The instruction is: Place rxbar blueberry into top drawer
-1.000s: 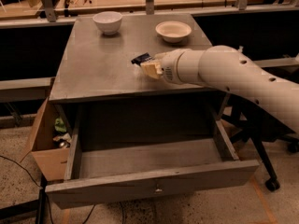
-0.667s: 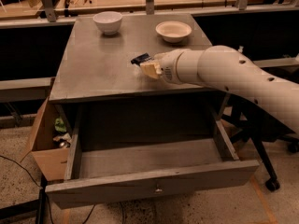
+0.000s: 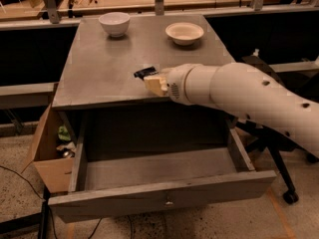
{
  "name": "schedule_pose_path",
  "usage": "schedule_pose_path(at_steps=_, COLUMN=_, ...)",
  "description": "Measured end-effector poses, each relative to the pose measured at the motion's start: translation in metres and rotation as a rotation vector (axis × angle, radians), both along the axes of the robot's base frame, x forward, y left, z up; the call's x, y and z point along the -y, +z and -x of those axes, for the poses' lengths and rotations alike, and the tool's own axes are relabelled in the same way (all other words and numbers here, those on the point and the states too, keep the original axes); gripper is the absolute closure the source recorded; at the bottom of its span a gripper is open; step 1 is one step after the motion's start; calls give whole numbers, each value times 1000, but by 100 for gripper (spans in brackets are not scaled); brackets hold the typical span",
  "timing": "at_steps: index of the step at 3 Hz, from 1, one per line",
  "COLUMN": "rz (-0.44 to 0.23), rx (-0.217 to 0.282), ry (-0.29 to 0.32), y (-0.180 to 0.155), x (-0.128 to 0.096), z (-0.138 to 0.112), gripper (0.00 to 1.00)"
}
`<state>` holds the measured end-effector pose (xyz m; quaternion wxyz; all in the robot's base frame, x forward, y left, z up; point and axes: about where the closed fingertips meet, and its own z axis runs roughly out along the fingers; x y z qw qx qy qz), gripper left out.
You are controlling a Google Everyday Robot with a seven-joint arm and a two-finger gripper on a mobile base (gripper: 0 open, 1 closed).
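Note:
The rxbar blueberry (image 3: 144, 73) is a small dark bar sticking out from the tip of my gripper (image 3: 152, 82), just above the front part of the grey cabinet top (image 3: 99, 68). The gripper is shut on the bar, and its tan fingers (image 3: 156, 83) lead back to my white arm, which enters from the right. The top drawer (image 3: 164, 198) is pulled wide open below the cabinet's front edge. Its inside looks empty, and a small metal knob (image 3: 169, 201) sits at the centre of its front panel.
Two white bowls stand at the back of the top, one on the left (image 3: 114, 24) and one on the right (image 3: 184, 33). A brown cardboard box (image 3: 47, 151) with litter stands left of the drawer. A chair base (image 3: 279, 173) is on the right.
The gripper and the bar have moved together a little toward the front edge of the cabinet top and slightly left. The bowls and drawer have not moved.

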<state>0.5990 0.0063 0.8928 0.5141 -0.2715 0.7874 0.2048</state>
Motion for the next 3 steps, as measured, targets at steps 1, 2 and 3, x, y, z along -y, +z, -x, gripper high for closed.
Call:
schedule_pose_path(at_steps=1, rz=-39, rx=-58, ry=-39, y=-6, x=-4, z=40, gripper=100)
schedule_pose_path(at_steps=2, rz=-53, rx=-133, ry=-85, y=-19, x=-1, z=79, gripper=100)
schedule_pose_path(at_steps=3, rz=-67, rx=-205, ry=-141, y=-43, x=3, z=110, gripper=100)
